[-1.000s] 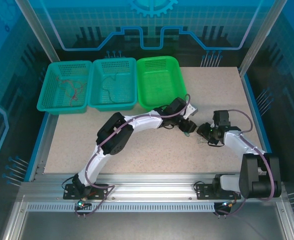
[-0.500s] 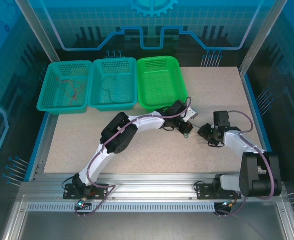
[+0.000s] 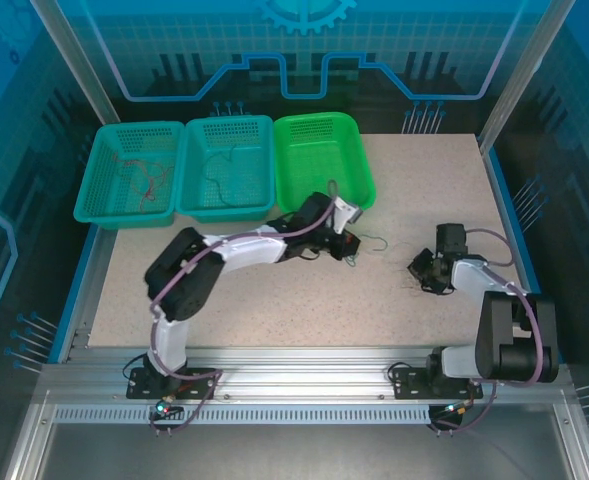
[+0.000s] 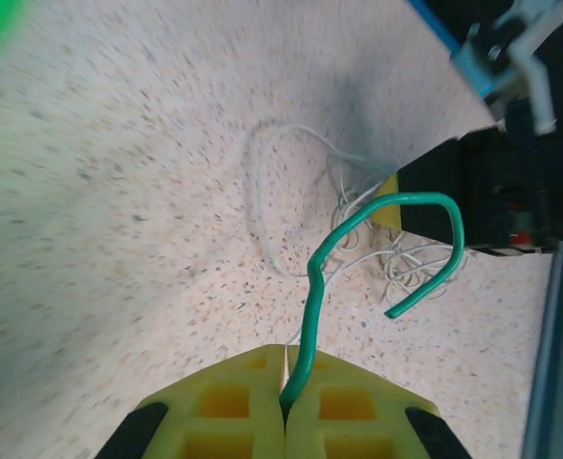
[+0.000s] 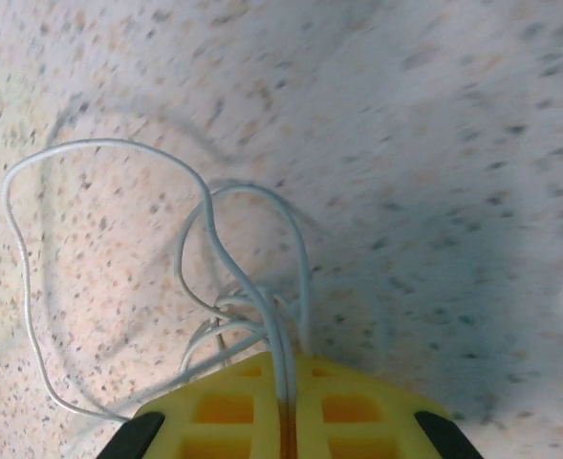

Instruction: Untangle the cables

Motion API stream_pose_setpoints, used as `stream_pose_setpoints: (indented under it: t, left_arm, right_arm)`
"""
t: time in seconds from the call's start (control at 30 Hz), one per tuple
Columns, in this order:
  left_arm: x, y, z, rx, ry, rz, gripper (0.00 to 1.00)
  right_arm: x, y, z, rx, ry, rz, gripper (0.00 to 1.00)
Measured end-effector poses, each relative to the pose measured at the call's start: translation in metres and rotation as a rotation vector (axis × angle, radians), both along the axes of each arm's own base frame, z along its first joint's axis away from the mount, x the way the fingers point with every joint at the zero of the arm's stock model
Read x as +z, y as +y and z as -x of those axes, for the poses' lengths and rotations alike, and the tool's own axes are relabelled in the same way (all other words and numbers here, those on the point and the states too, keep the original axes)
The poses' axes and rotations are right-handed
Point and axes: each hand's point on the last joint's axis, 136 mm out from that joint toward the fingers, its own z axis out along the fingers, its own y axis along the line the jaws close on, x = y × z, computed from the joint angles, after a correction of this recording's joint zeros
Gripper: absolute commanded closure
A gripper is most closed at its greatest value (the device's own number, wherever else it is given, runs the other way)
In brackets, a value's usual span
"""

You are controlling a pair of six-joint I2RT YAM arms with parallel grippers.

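Note:
My left gripper (image 3: 351,247) (image 4: 286,361) is shut on one end of a green cable (image 4: 312,304) (image 3: 372,240), which rises from the jaws, arches over and ends free in the air. Beyond it on the tabletop lies a loose tangle of pale thin cables (image 4: 381,260). My right gripper (image 3: 424,272) (image 5: 288,371) is shut on these pale cables (image 5: 207,222), whose loops fan out over the table in front of its yellow fingers (image 5: 357,402). The two grippers stand apart, the left one to the left of the right one.
Three baskets line the table's far left: a teal one (image 3: 92,190) holding red wires (image 3: 146,181), a teal one (image 3: 262,175) holding a dark wire (image 3: 217,172), and a green one (image 3: 359,160). Metal frame posts and blue walls border the table.
Both grippers have shut. The left arm has swung left, drawing the green cable away from the pale tangle. The right gripper has shifted slightly right.

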Motion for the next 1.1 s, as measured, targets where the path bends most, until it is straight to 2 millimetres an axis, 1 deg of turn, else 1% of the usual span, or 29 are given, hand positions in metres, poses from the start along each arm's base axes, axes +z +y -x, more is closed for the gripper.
stream_pose_setpoints:
  t: [0.07, 0.17, 0.27, 0.37, 0.47, 0.53, 0.6, 0.7, 0.77, 0.87, 1.0, 1.1]
  left_arm:
    - [0.023, 0.020, -0.002, 0.044, -0.031, 0.033, 1.00]
    - [0.052, 0.048, -0.002, 0.104, -0.087, 0.061, 1.00]
    - [0.076, 0.072, -0.001, 0.162, -0.135, 0.076, 1.00]
    - [0.099, 0.092, -0.002, 0.220, -0.184, 0.080, 1.00]
    - [0.112, 0.115, -0.005, 0.284, -0.220, 0.066, 1.00]
    - [0.112, 0.132, -0.006, 0.322, -0.230, 0.043, 1.00]
    - [0.108, 0.154, -0.009, 0.371, -0.222, 0.023, 1.00]
    - [0.092, 0.179, -0.007, 0.415, -0.185, -0.012, 1.00]
    - [0.084, 0.189, -0.003, 0.428, -0.164, -0.029, 1.00]
    - [0.082, 0.197, 0.003, 0.435, -0.152, -0.030, 1.00]
    - [0.085, 0.200, 0.004, 0.436, -0.152, -0.018, 1.00]
    - [0.084, 0.205, 0.002, 0.453, -0.137, -0.012, 1.00]
  right_arm:
    - [0.001, -0.006, 0.003, -0.023, -0.007, 0.005, 0.95]
    - [0.004, -0.011, 0.004, -0.041, -0.020, 0.012, 0.99]
    - [0.008, -0.014, 0.003, -0.051, -0.037, 0.017, 1.00]
    - [0.010, -0.019, 0.003, -0.070, -0.046, 0.021, 1.00]
    - [0.011, -0.027, 0.005, -0.115, -0.055, 0.013, 1.00]
    - [0.010, -0.037, 0.008, -0.166, -0.060, -0.004, 1.00]
    - [0.012, -0.048, 0.011, -0.220, -0.070, -0.023, 1.00]
    - [0.020, -0.046, 0.009, -0.232, -0.109, -0.061, 1.00]
    - [0.025, -0.044, 0.009, -0.231, -0.131, -0.075, 1.00]
    - [0.025, -0.039, 0.012, -0.231, -0.141, -0.095, 1.00]
    - [0.021, -0.036, 0.017, -0.232, -0.127, -0.111, 1.00]
    - [0.025, -0.036, 0.016, -0.235, -0.143, -0.108, 1.00]
